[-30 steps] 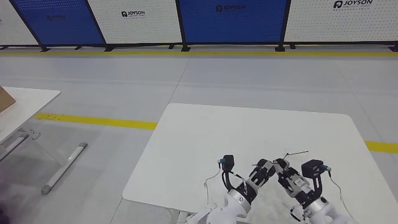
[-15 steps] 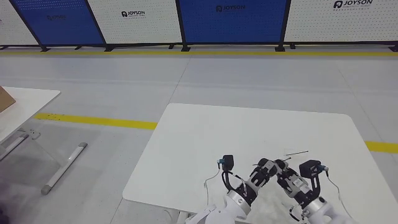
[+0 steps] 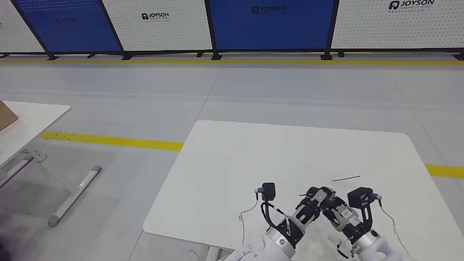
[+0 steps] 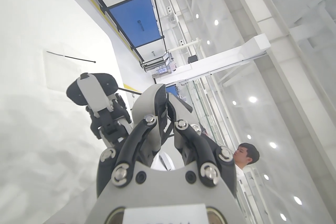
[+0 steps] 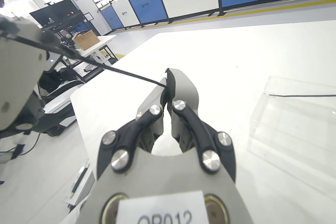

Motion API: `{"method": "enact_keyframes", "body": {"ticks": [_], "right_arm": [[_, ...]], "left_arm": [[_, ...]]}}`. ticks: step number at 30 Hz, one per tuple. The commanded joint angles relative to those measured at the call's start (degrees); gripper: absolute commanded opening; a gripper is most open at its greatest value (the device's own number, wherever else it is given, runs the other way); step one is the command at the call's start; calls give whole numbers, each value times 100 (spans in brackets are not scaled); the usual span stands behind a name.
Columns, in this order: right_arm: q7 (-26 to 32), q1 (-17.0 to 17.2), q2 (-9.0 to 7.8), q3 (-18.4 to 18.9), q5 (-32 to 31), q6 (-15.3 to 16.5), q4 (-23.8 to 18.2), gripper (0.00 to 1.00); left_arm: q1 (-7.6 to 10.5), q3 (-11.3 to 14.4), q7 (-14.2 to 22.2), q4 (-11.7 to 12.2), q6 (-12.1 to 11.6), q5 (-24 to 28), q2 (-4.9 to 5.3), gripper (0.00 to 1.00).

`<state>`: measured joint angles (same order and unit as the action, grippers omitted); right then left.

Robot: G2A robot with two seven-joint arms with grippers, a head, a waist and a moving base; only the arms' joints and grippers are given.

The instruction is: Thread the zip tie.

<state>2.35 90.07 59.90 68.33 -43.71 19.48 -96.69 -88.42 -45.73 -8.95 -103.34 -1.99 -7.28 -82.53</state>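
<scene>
My right pincer (image 5: 168, 84) was clamped together on one end of the black zip tie (image 5: 118, 72). From there the tie ran in a straight line across to my left pincer (image 4: 162, 104). That one was pressed together as well, pinching the tie farther along, with a short stretch sticking out past it. Both pincers hung just beside each other above the near part of the white table (image 3: 290, 152), and the tie was held off the surface between them. I could not tell which end carried the tie's head. Farther out on the table, apart from my pincers, lay a clear plastic tray (image 5: 302, 128). A second zip tie (image 5: 302, 95) rested straight along one edge of it.
</scene>
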Motion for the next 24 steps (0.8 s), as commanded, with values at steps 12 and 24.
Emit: {"method": "enact_keyframes", "body": {"ticks": [12,24], "right_arm": [[1,-14,-32,-20,55,0,20,0],[-372,143,-117,112,417,0,-171,100]], "left_arm": [[-65,45,-68,-91,-28,-100,17,0],[168,-43,-575,252,191,37,-54,0]]}}
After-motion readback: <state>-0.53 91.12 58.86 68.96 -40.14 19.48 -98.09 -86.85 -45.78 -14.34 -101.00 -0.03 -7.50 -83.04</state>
